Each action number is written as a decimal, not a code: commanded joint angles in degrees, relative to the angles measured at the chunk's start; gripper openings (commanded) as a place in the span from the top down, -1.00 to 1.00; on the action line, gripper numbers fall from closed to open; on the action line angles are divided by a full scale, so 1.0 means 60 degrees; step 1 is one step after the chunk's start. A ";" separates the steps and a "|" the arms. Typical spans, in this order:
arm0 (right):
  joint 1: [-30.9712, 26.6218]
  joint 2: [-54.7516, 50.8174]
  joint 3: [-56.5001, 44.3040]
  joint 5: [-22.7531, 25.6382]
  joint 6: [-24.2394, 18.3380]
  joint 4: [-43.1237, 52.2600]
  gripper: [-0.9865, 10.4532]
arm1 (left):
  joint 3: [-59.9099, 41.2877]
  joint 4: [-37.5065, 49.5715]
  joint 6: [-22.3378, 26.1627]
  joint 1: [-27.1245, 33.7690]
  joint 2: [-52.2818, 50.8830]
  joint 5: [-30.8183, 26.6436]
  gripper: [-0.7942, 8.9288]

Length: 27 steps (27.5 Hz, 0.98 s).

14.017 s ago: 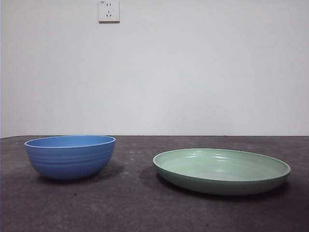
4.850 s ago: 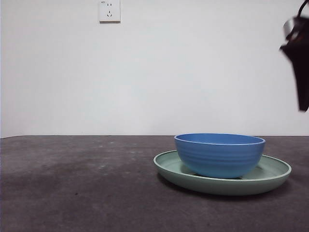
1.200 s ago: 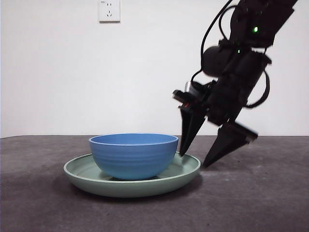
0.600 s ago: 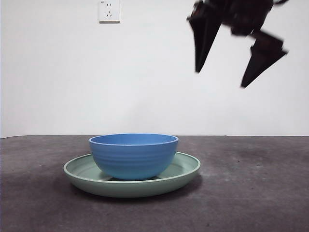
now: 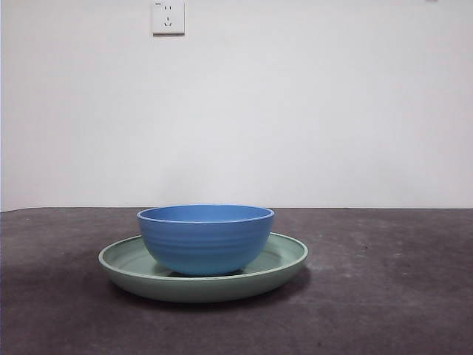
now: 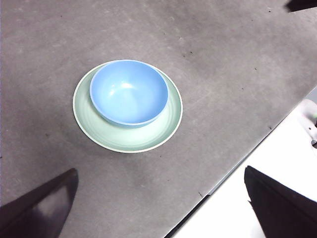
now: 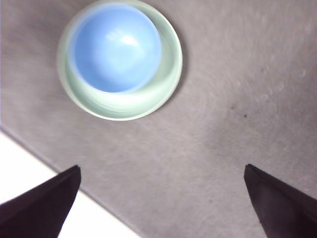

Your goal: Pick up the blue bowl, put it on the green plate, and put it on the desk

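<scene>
Two grippers are raised well above the desk [image 5: 384, 296], and neither holds anything. Left gripper [image 6: 163, 208]: jaws spread wide, one black jaw at each lower corner of its wrist view, with bare desk and the pale floor beyond the desk edge between them. Right gripper [image 7: 163, 208]: jaws likewise spread wide, clear of all objects. Neither arm appears in the front view.

No brand, label or legible writing shows on the bowl or plate. A white wall socket [image 5: 168, 16] is mounted high on the white wall [image 5: 332, 111]; any markings on it are too small to read.

Blue bowl [image 5: 205, 238]: medium blue, matte, round, upright, with faint horizontal ridges on the outer wall. It sits inside the green plate [image 5: 284, 260], and its interior is empty in both wrist views. Green plate: pale mint green, wide, shallow, with a raised rim, resting flat on the dark, speckled desk. The bowl sits off-centre on the plate, leaving a broader crescent of plate exposed on one side.
</scene>
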 commanded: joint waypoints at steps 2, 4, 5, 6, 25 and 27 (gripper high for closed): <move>0.0463 -0.1450 -0.0652 0.0076 0.0790 -0.0007 -0.14 | 0.0069 0.0084 -0.0404 -0.0080 0.0040 0.0029 -0.43; 0.0616 -0.2565 -0.1421 0.0062 0.1064 0.0153 -0.13 | 0.0069 0.0091 -0.0404 -0.0080 0.0040 0.0029 -0.43; 0.0681 -0.3147 -0.1912 0.0062 0.1147 0.0302 -0.13 | 0.0062 0.0095 -0.0393 -0.0080 0.0040 0.0029 -0.43; 0.0721 -0.3628 -0.2331 0.0062 0.1206 0.0404 -0.13 | 0.0051 0.0117 -0.0386 -0.0080 0.0040 0.0029 -0.43; 0.0743 -0.6390 -0.4521 -0.0044 0.1953 0.1840 -0.13 | 0.0036 0.0040 -0.0273 -0.0080 0.0069 0.0025 -0.43; 0.0743 -0.6393 -0.4521 -0.0044 0.1953 0.1887 -0.08 | 0.0036 0.0022 -0.0226 -0.0080 0.0069 0.0029 -0.35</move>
